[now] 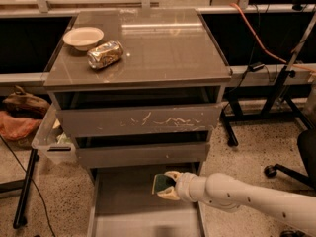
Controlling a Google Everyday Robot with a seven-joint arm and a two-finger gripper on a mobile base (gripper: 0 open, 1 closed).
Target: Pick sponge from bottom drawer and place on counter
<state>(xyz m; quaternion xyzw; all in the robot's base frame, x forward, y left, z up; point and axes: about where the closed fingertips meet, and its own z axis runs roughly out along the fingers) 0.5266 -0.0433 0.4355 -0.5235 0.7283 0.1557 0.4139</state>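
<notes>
gripper: gripper (167,185) is low at the cabinet front, over the right side of the open bottom drawer (123,206), just below the middle drawer (143,154) front.
grip state: pinching the sponge (159,183), one finger above it and one below.
arm: arm (247,201) comes in from the right, sloping down toward the gripper. My read is that the low approach is there to clear the drawer fronts overhead.
sponge location: in the gripper, above the drawer floor near the right wall. Can't tell if it's touching the floor.
why held so: an end-on pinch leaves it sticking out past the fingertips, which should suit a straight pull-out and lift.
sponge facing: dark green face is turned left, away from the wrist and partly toward the camera.
long axis: can't tell. Only a squarish green patch shows between the fingers.
drawer: pulled fully out, so the way up looks open.
target: desk (168,48), well above. The can (104,55) and bowl (83,37) sit together at its left rear.
</notes>
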